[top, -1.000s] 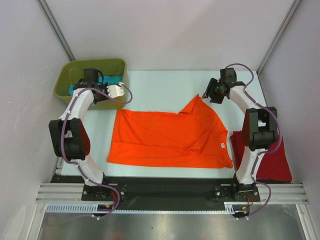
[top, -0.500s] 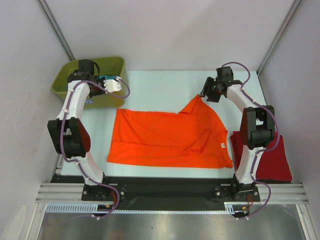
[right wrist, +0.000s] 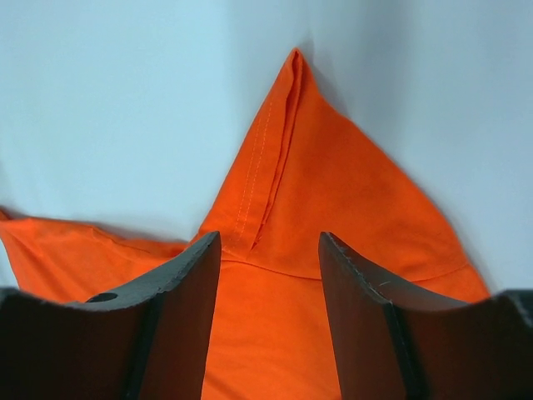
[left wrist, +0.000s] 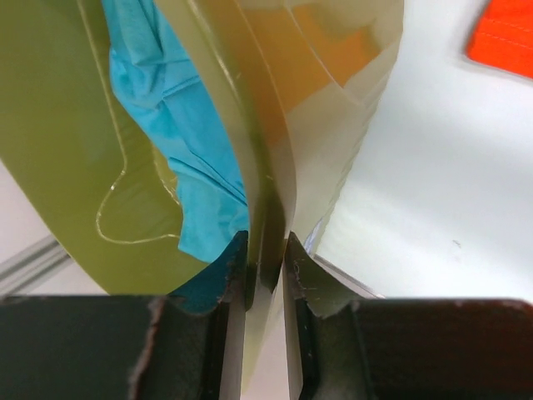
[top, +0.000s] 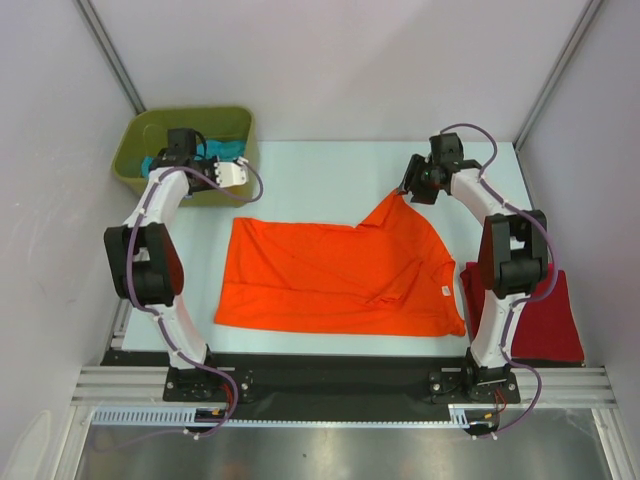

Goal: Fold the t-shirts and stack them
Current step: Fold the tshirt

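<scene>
Left wrist shows left gripper [left wrist: 265, 257] clamped on the bin [left wrist: 279, 125]; right gripper [right wrist: 268, 248] gapes over orange t-shirt [right wrist: 333, 196].

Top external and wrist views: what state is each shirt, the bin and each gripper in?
orange t-shirt: spread flat, one sleeve peaked.
dark red t-shirt: folded.
teal t-shirt: crumpled in bin.
bin: upright, wall clamped.
left gripper: shut on bin wall.
right gripper: open, at the orange sleeve.

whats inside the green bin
A crumpled teal t-shirt lies in the olive-green bin. The left gripper, shut on the bin's wall, covers part of the inside, and anything under the shirt is hidden.
</scene>
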Tool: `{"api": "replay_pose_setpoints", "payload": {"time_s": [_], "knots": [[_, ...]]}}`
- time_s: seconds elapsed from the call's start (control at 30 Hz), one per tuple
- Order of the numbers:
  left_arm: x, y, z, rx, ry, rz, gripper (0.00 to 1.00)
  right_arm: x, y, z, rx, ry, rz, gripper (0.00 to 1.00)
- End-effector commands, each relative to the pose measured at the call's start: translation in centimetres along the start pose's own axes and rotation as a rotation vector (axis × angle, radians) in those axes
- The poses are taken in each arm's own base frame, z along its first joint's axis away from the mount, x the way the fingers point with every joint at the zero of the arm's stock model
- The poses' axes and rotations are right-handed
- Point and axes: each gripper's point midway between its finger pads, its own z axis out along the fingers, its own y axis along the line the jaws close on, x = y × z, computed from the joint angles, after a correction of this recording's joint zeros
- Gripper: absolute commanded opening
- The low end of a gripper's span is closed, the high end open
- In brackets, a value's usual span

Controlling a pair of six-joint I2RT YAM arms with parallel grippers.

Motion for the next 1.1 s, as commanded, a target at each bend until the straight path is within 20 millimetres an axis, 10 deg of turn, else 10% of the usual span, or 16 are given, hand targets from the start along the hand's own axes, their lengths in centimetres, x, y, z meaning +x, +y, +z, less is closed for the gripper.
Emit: {"api": "replay_pose_setpoints", "payload": {"time_s": [0.0, 0.2, 0.37, 0.47, 0.93, 1.07], "knots": [[2.0, 6.6, -1.7, -0.294, 0.105, 0.102, 0.0, -1.6, 0.6, 0.3, 0.005, -0.049, -0.014, 0.56], [1.5, 8.6, -0.5, -0.366, 0.122, 0.001, 0.11, -3.7, 0.9, 0.9, 0.077, -0.145, -0.01, 0.57], [1.2, 8.7, -1.8, -0.365, 0.105, -0.051, 0.72, -5.4, 1.6, 2.6, 0.092, -0.187, -0.023, 0.6], [0.3, 7.6, -3.1, -0.329, 0.055, -0.068, 0.86, -4.6, -0.3, 4.7, 0.182, -0.139, -0.017, 0.58], [-3.1, 3.1, -8.2, -0.2, -0.109, -0.356, 1.0, -4.9, -0.3, 10.7, 0.181, -0.083, -0.057, 0.36], [-5.1, -0.2, -9.2, -0.067, -0.173, -0.431, 0.77, -5.0, -0.3, 11.1, 0.176, -0.085, -0.042, 0.22]]}}
